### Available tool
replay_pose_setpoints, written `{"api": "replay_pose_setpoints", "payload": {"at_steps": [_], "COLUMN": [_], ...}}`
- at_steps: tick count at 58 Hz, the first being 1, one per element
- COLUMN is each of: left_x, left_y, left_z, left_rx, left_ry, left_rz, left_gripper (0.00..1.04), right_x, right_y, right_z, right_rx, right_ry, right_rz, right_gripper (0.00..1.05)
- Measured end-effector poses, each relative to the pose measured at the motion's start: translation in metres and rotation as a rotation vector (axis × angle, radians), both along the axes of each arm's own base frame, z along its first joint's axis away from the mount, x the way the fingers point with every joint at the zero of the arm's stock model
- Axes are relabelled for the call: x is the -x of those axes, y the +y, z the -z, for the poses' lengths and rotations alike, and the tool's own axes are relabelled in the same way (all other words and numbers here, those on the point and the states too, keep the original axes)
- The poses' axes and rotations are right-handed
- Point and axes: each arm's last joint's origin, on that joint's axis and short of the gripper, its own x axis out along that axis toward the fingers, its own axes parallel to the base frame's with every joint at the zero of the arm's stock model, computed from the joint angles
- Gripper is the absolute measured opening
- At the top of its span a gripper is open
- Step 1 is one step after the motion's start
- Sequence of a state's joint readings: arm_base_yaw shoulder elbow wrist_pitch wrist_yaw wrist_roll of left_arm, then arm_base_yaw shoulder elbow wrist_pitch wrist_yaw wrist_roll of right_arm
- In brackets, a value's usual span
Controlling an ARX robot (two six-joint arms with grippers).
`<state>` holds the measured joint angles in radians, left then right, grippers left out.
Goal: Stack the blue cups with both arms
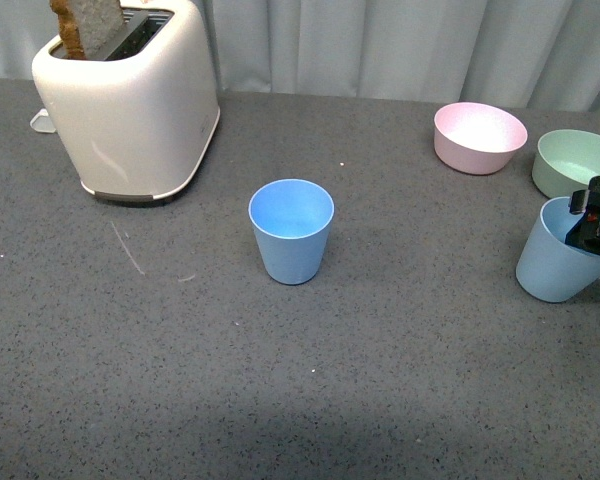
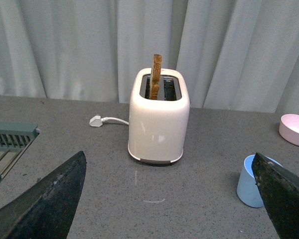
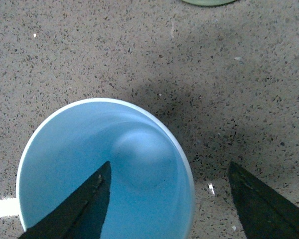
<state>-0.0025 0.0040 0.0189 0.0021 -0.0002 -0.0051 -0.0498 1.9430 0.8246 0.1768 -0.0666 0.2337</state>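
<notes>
- Front view: centre blue cup (image 1: 291,230) stood upright on table (image 1: 380,400), mouth up, well apart from second blue cup (image 1: 550,265) at right edge, near green bowl (image 1: 577,163).
- Right gripper (image 1: 598,218) showed partly at second cup's rim; spread unreadable there.
- Right wrist view: jaws wide, one finger (image 3: 84,199) inside second cup, other outside, wall between, not clamped.
- Left gripper (image 2: 168,155) appeared in left wrist view only: jaws wide, holding nothing, toaster (image 2: 158,122) ahead.

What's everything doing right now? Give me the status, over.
Left pincer open, empty. Right pincer open, straddling wall of right blue cup. Other blue cup upright, mid-table. Nothing between the cups.
</notes>
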Motion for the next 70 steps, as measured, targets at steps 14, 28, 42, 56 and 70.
{"api": "replay_pose_setpoints", "payload": {"at_steps": [14,28,42,56,70], "left_x": [0.0,0.0,0.0,0.0,0.0], "left_y": [0.0,0.0,0.0,0.0,0.0], "left_z": [0.0,0.0,0.0,0.0,0.0], "left_rx": [0.0,0.0,0.0,0.0,0.0], "left_ry": [0.0,0.0,0.0,0.0,0.0], "left_rz": [0.0,0.0,0.0,0.0,0.0], "left_gripper": [0.98,0.98,0.98,0.98,0.98], "right_x": [-0.002,0.0,-0.006,-0.018,-0.023], "right_y": [0.001,0.0,0.032,0.099,0.153], "right_z": [0.002,0.0,-0.048,-0.079,-0.077], "right_rx": [-0.009,-0.037,-0.198,-0.289,-0.305], "right_ry": [0.02,0.044,-0.018,-0.041,0.017], "right_rz": [0.01,0.001,-0.126,-0.29,-0.382], "right_gripper": [0.23,0.01,0.01,0.01,0.01]}}
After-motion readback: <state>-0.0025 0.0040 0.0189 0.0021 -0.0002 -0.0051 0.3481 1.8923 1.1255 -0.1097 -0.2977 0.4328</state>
